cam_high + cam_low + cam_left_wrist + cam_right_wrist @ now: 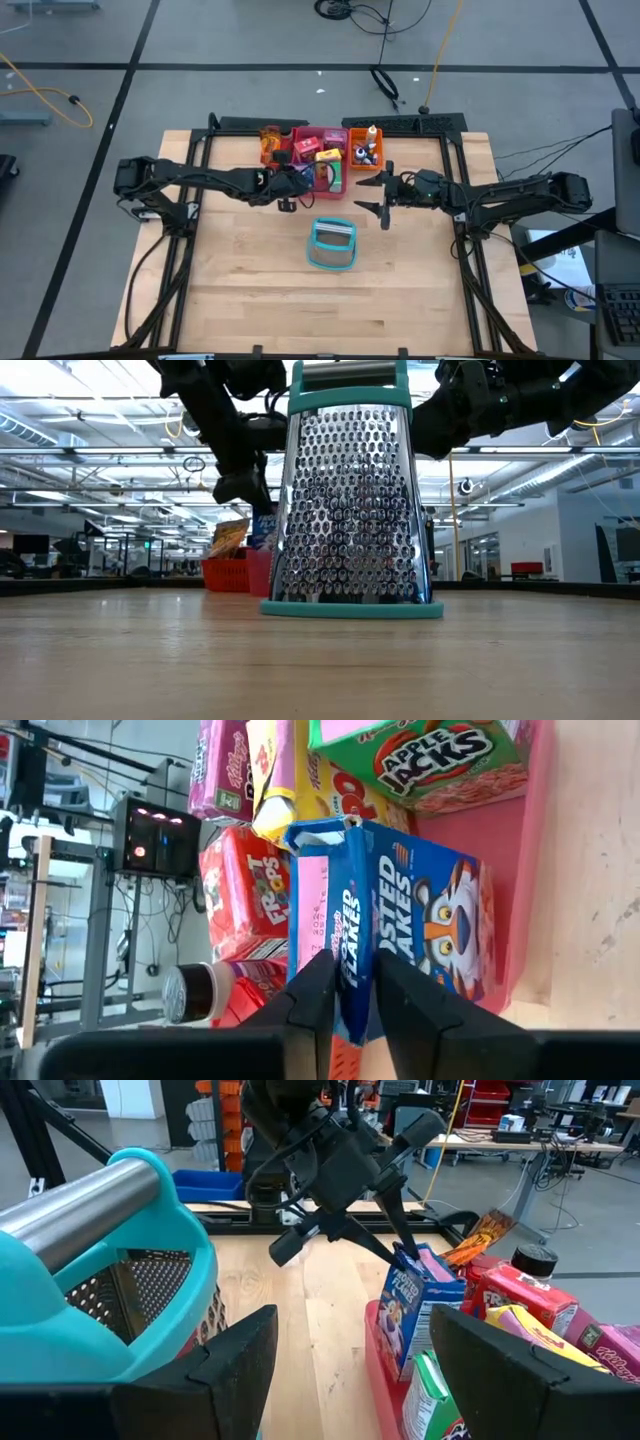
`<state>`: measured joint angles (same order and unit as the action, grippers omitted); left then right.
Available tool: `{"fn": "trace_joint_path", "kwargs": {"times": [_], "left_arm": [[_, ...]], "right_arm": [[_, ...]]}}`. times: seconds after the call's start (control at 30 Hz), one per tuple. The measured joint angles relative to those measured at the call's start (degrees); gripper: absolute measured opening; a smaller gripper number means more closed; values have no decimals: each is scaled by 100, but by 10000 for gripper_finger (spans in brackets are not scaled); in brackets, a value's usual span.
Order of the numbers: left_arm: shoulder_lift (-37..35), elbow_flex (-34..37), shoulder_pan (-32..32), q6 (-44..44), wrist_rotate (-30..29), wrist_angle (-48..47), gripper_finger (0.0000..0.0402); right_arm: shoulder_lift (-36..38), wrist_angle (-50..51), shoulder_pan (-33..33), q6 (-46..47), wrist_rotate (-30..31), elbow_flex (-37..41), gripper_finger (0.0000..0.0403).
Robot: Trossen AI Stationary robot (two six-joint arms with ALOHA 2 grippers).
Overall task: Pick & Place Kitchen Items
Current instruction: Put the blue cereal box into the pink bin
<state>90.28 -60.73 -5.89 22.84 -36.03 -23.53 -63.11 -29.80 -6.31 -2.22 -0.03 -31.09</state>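
A blue Frosted Flakes carton (400, 935) stands in the pink tray (333, 180) at the far middle of the bench (250, 290), crowded by other toy cartons. The left hand (345, 990) pinches the carton's thin top flap between nearly closed fingers. I judge the carton light, hollow and easily crushed, so the stiffer folded top edge seems the best hold. The right hand (385, 208) hovers spread wide and empty, right of the tray. Both wrist views show the pinch closely; the low view is mostly blocked by a teal-framed grater (352, 500), while the high view shows the whole layout.
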Motion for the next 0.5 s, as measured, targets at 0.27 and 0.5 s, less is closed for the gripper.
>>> {"fn": "trace_joint_path", "kwargs": {"times": [0.27,0.5], "left_arm": [[0,0,2,-214,-2,11,130],[-258,0,45,-915,3,-219,155]], "right_arm": [[0,4,0,2,0,0,254],[0,126,2,64,-1,0,254]]}}
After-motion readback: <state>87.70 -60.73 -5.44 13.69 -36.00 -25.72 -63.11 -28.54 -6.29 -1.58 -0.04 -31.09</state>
